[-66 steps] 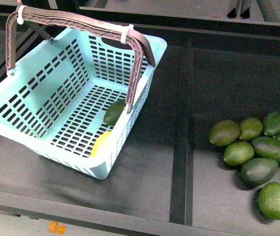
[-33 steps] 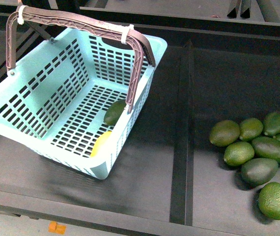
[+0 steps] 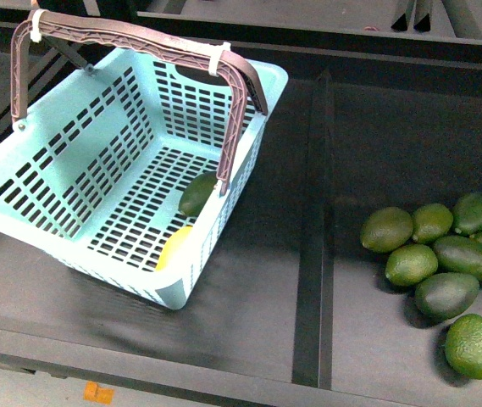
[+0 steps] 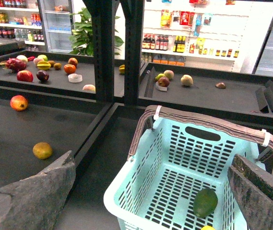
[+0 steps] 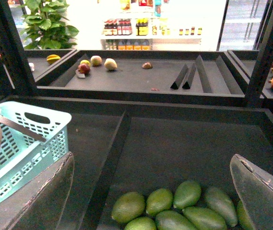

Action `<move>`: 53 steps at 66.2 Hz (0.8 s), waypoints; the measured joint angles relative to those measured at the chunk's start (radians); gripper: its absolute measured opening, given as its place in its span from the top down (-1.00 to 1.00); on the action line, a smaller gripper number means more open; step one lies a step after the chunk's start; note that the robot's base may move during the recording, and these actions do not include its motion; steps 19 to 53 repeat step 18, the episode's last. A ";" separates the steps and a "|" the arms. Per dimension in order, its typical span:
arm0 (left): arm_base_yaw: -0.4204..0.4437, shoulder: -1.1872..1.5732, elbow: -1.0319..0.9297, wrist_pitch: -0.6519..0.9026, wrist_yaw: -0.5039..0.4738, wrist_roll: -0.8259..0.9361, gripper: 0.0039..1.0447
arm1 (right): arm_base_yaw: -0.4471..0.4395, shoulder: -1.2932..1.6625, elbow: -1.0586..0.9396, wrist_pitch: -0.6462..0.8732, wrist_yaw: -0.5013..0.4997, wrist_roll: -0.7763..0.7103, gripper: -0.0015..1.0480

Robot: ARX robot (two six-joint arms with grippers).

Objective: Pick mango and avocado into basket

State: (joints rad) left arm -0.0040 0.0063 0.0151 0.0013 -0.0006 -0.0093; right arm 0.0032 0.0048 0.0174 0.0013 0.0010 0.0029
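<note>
Left wrist view: left gripper (image 4: 150, 191) spread wide, empty, hanging above the basket (image 4: 174, 139). Right gripper (image 5: 153, 191) likewise spread and empty, poised over loose avocados (image 5: 174, 211) in the neighbouring bay.

Avocado (image 4: 205, 202) on the basket floor below the left gripper, near the wall; mango (image 3: 174, 247) just beside it against that wall, barely peeking in at the wrist picture's edge. Both apparently in, so little left to do.

Risks, as a guess: snagging the raised handle (image 3: 130, 36) on any descent, tipping the basket; or grabbing a surplus avocado from the pile, adding fruit not asked for.
</note>
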 joint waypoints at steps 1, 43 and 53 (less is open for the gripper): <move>0.000 0.000 0.000 0.000 0.000 0.000 -0.84 | 0.000 0.000 0.000 0.000 0.000 0.000 -0.83; 0.000 0.000 0.000 0.000 0.000 0.000 -0.84 | 0.000 0.000 0.000 0.000 0.000 0.000 -0.83; 0.000 0.000 0.000 0.000 0.000 0.000 -0.84 | 0.000 0.000 0.000 0.000 0.000 0.000 -0.83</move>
